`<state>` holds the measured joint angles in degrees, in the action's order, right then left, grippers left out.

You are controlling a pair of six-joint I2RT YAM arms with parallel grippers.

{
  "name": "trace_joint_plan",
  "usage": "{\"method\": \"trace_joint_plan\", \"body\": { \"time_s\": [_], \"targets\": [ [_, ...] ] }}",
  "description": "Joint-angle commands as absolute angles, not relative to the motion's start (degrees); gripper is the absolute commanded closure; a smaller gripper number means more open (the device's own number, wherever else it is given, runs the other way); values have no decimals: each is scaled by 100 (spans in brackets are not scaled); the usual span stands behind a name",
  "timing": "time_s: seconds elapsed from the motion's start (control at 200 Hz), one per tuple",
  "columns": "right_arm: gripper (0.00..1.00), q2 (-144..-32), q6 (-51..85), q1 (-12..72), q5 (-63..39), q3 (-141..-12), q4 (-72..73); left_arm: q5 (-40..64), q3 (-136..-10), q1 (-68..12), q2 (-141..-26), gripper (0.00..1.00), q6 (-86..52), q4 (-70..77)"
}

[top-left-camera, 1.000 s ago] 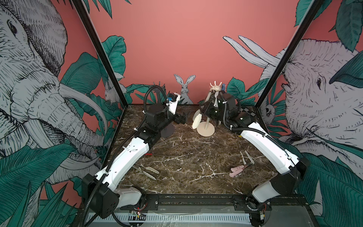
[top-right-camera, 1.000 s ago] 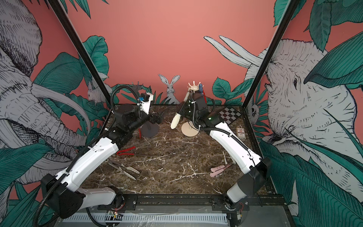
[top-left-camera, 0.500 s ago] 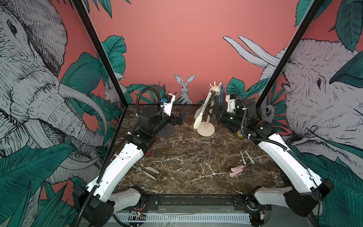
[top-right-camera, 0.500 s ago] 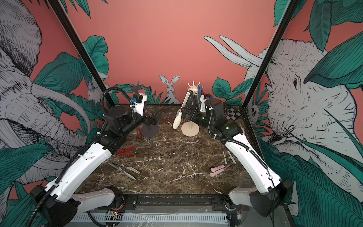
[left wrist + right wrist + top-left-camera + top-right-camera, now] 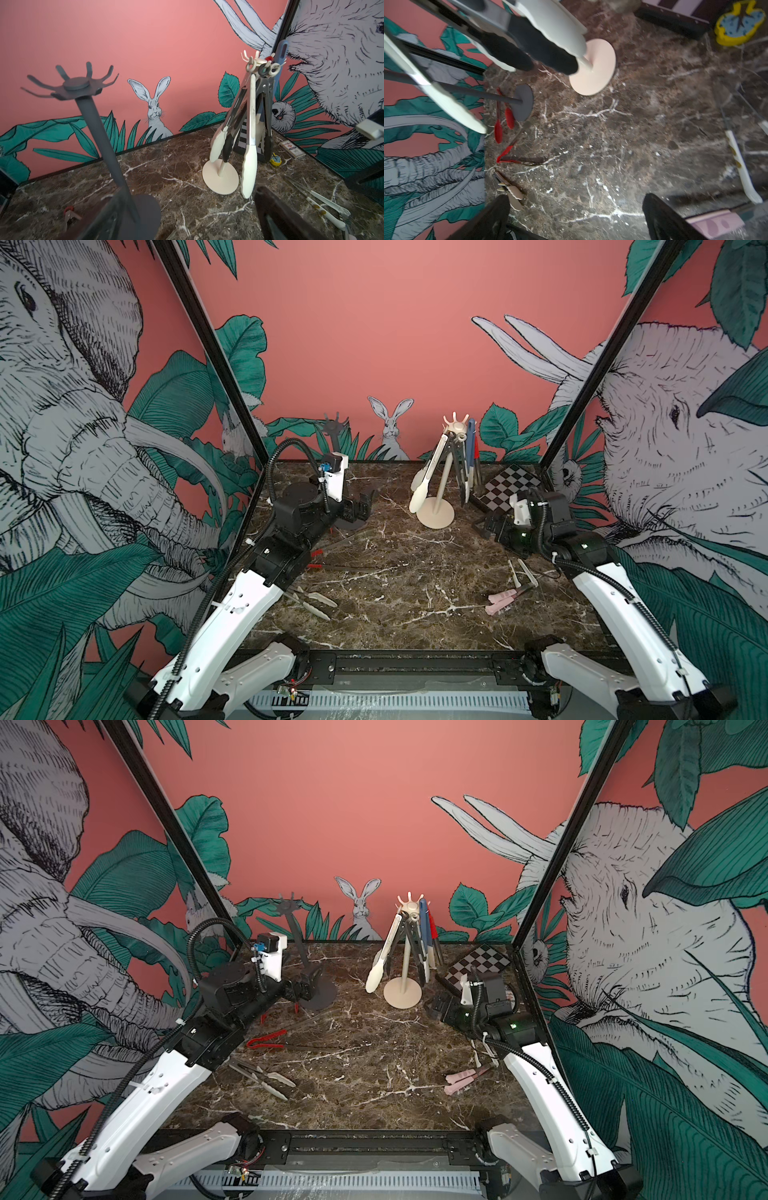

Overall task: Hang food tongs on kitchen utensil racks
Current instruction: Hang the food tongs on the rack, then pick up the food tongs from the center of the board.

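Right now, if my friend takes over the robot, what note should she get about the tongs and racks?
The left gripper is open and empty, close to the dark grey rack.
The right gripper is open and empty, low near the cream rack.
Done: several tongs hang on the cream rack, among them cream-tipped tongs and blue-handled tongs; the dark grey rack's hooks are bare.
Left: hang those lying on the table: red-tipped tongs, pale tongs, pink tongs, spotted tongs.
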<state>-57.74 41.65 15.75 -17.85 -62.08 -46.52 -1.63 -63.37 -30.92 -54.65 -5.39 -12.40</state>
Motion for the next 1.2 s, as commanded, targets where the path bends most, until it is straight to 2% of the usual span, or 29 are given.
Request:
{"method": "trace_joint_plan", "body": {
  "time_s": [0.0, 0.185, 0.35, 0.665, 1.08, 1.195],
  "targets": [
    [1, -5558, 4002, 1367, -1790, -5858, -5141, -377, -6215, -3058, -5135, 3, -907, -2208],
    [1, -5257, 4064, 1067, -1833, -5077, -5178, -328, -5903, -3056, -4623, 2, -1002, -2939],
    [4, -4922, 4371, 936, -1829, -4501, -5156, -132, -5599, -3056, -4210, 2, -1030, -2989],
    [15, -4206, 5047, 835, -1185, -4046, -5853, 430, -5421, -3059, -4316, 2, -1076, -2993],
    [28, -3544, 5578, 774, -1053, -3193, -5601, 770, -5251, -3059, -4143, 1, -1037, -2469],
    [35, -3552, 5680, 751, -1100, -2887, -5160, 740, -5315, -3057, -4139, 1, -1015, -2478]
  ]
}}
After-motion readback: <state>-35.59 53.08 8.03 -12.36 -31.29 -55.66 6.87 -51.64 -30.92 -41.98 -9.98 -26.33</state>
